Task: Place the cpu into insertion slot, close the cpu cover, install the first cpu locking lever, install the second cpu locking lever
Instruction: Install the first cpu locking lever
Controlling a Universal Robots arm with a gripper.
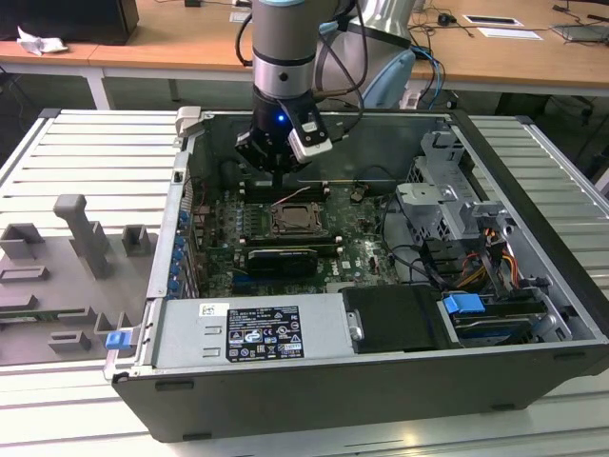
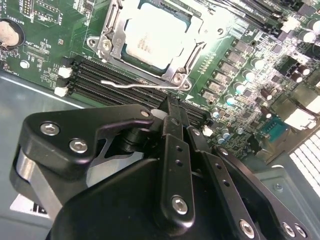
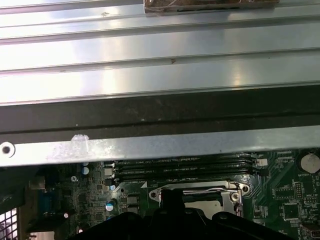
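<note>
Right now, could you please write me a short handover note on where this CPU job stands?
Pincer: shut, holding nothing, poised over the memory slots beside the socket.
CPU: seated in the socket.
Cover: down around the CPU.
One lever: appears loose, lying beside the socket, across the memory slots.
Done: CPU placed, cover closed.
Left: that lever looks unlatched; I cannot tell the other lever's state.
</note>
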